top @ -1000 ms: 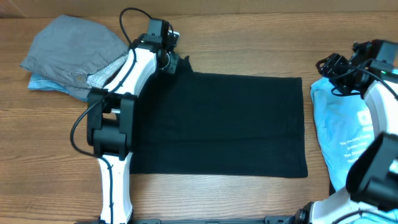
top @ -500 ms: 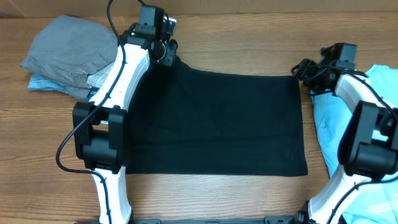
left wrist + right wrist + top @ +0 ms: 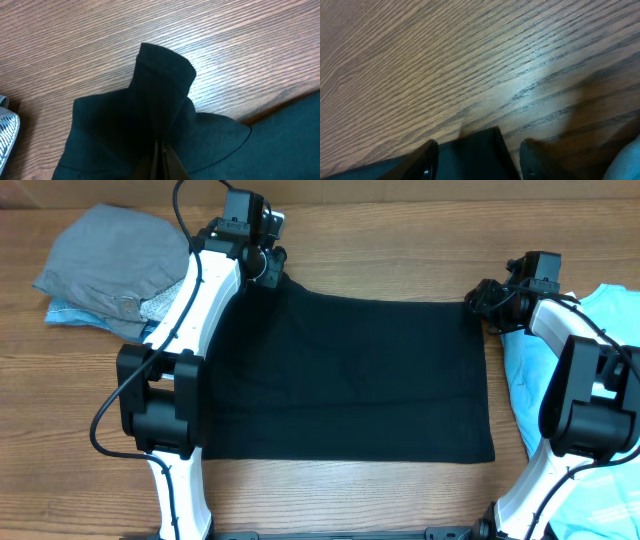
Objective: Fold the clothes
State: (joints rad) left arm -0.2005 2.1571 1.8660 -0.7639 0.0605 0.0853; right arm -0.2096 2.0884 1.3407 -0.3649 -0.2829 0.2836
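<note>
Two tee [image 3: 350, 380] corners: L gripper [image 3: 160, 147] pinches one, R gripper [image 3: 477, 152] straddles other.

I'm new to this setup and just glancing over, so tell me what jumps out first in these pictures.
A black T-shirt lies spread flat across the middle of the wooden table, the left gripper shut on its bunched far-left corner. The right gripper stands open around the far-right corner. A light blue shirt lies at the right edge, a grey pile at the far left.
</note>
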